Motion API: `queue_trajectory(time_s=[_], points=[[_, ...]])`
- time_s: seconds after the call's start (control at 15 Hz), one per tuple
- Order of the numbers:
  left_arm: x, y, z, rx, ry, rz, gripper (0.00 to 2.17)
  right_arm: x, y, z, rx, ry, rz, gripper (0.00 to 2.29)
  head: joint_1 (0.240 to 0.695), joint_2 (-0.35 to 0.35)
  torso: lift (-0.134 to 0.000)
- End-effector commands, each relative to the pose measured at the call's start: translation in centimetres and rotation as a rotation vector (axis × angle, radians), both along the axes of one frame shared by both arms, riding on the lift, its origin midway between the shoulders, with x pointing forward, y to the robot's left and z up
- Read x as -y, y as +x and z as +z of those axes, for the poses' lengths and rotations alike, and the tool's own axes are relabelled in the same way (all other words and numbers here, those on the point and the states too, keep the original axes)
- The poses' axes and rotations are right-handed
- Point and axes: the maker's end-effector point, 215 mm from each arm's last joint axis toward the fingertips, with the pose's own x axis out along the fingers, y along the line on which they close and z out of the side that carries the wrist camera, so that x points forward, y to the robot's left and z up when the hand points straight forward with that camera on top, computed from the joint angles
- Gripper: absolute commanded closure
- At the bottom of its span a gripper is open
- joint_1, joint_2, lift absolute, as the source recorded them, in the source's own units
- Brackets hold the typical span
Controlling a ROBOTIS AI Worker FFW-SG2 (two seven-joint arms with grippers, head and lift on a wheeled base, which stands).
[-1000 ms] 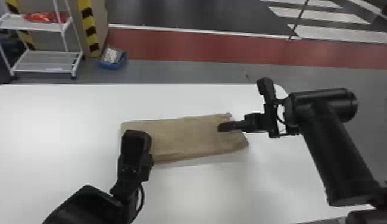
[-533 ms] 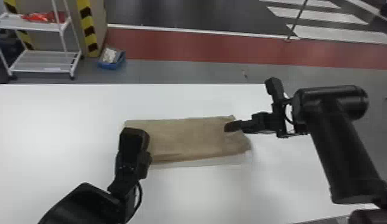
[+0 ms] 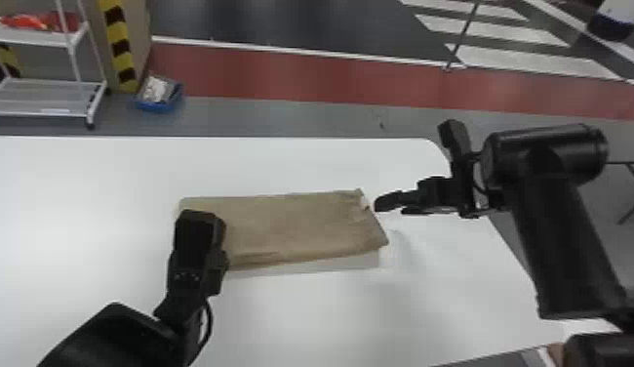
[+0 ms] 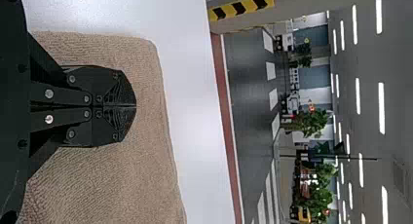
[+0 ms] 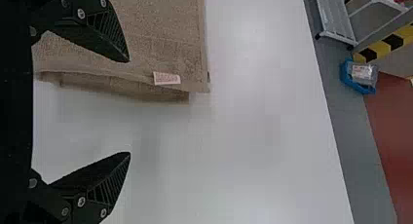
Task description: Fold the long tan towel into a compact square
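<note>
- tan towel lies flat on white table; layer count hard to tell
- left gripper closed over towel's left end; right gripper fingers spread at right end, nothing gripped
- likely crosswise fold next; pinch all layers, carry low, match edges
- vs earlier frame; right gripper moved outward, from over towel to its edge

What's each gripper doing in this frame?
Left gripper: closed, over the towel; whether it pinches any cloth can't be told.
Right gripper: open, empty, by the towel's right end.
</note>
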Motion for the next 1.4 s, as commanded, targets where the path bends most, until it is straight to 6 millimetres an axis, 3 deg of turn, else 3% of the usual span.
queue_trajectory(time_s=[0.0, 0.27, 0.53, 0.67, 0.87, 1.07, 1.33], points=[[0.1, -0.1, -0.1, -0.003, 0.004, -0.003, 2.14, -0.7, 0.1, -0.5, -0.018, -0.06, 0.038, 0.23, 0.695, -0.241, -0.125], [0.2, -0.4, -0.8, -0.025, 0.023, -0.01, 2.14, -4.2, 0.2, -2.0, -0.049, -0.091, 0.098, 0.23, 0.695, -0.231, -0.125], [-0.1, -0.5, -0.9, -0.03, 0.025, -0.005, 2.14, -5.8, 0.2, -2.6, -0.069, -0.124, 0.129, 0.23, 0.695, -0.2, -0.125], [-0.1, -0.6, -1.0, -0.03, 0.027, -0.006, 2.14, -5.5, 0.2, -2.8, -0.073, -0.144, 0.124, 0.25, 0.695, -0.192, -0.125], [-0.1, -0.6, -1.3, -0.036, 0.029, -0.008, 2.14, -5.5, -0.1, -3.2, -0.086, -0.14, 0.125, 0.64, 0.695, -0.19, -0.125], [0.0, -0.7, -1.4, -0.037, 0.027, -0.01, 2.14, -6.2, -0.1, -3.3, -0.081, -0.113, 0.133, 1.38, 0.695, -0.191, -0.125], [-0.1, -1.1, -2.1, -0.057, 0.038, -0.012, 2.14, -7.6, 0.4, -2.1, -0.053, -0.024, 0.138, 1.63, 0.695, -0.181, -0.125]])
